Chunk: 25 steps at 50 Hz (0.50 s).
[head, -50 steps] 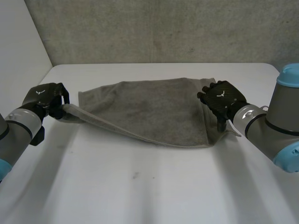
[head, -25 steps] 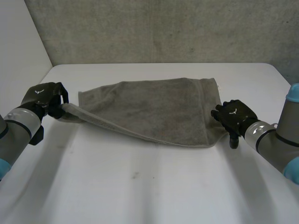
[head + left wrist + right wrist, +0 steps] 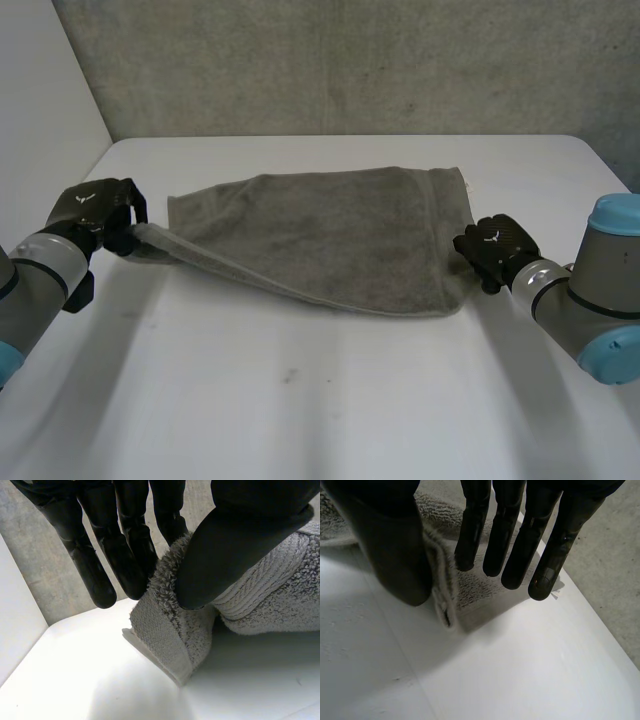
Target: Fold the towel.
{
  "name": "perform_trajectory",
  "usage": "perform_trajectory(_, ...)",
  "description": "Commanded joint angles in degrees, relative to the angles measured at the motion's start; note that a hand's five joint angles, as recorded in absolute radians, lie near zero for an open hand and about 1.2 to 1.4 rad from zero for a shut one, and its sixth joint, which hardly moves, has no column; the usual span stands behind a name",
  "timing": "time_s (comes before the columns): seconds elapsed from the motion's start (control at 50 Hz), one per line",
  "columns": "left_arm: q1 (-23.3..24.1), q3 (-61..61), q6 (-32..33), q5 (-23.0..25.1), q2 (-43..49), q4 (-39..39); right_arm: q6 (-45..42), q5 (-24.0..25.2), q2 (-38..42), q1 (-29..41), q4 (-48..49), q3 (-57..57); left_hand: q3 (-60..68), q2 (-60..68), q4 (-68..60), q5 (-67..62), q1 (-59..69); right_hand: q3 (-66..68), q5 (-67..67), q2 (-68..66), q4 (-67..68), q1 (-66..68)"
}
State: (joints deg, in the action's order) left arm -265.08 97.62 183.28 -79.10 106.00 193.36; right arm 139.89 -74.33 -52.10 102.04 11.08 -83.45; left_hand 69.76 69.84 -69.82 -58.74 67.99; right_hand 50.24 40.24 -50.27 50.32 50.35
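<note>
As it lay on the table (image 3: 320,400), the towel (image 3: 330,235), grey terry, was spread flat in a single layer across the middle, long side running left to right, no fold yet made. Its near left corner was pulled out to a point and raised well clear of the surface, because the left hand (image 3: 97,212) had it pinched: in the left wrist view the thumb (image 3: 235,550) pressed a bunched wad of pile against the fingers (image 3: 132,555), a firm closed grip. The right hand (image 3: 492,248) sat low at the near right corner, just beside the cloth. In its own wrist view the fingers (image 3: 515,540) were straight and the thumb (image 3: 395,555) stood apart from them, with the hemmed edge (image 3: 442,595) standing bunched up in the gap between, gripped by nothing. That hand was therefore open, and judged to be placed to close on that corner so both near corners could be carried to the far edge together. Step in hand: securing the second corner. Risk: the hem stood up in a narrow bunch, easy to miss. Behind: grey wall (image 3: 330,60).
</note>
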Motion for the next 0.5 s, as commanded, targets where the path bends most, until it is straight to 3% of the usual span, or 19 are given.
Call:
perform_trajectory(0.02,0.09,0.29,0.15,0.00,0.00,-0.09,0.82,0.15,0.51,-0.09,-0.09,0.21,10.24,10.16,-10.18,-11.26,12.01,29.64,29.63,-29.60,29.55,29.52)
perform_trajectory(0.2,0.09,0.56,0.41,-0.09,-0.09,-0.88,0.91,-0.47,-6.61,-3.16,-2.90,1.36,10.24,10.16,-10.18,-11.26,12.01,29.76,29.76,-29.73,29.68,29.65)
perform_trajectory(0.24,0.53,1.95,0.94,-0.09,-1.22,-1.40,-0.23,-0.21,-12.38,-5.96,-8.49,1.62,10.24,10.16,-10.18,-11.26,12.01,29.76,29.76,-29.73,29.68,29.65)
perform_trajectory(0.32,0.18,4.16,3.84,-0.09,-4.57,-2.02,-2.52,0.67,-16.63,-8.17,-16.88,2.24,10.24,10.16,-10.18,-11.26,12.01,29.76,29.76,-29.73,29.68,29.65)
perform_trajectory(0.5,0.09,12.67,16.83,2.28,-16.50,-5.79,-15.42,4.97,-27.68,-15.81,-37.50,-0.92,10.24,10.16,-10.18,-11.26,12.01,29.76,29.76,-29.73,29.68,29.65)
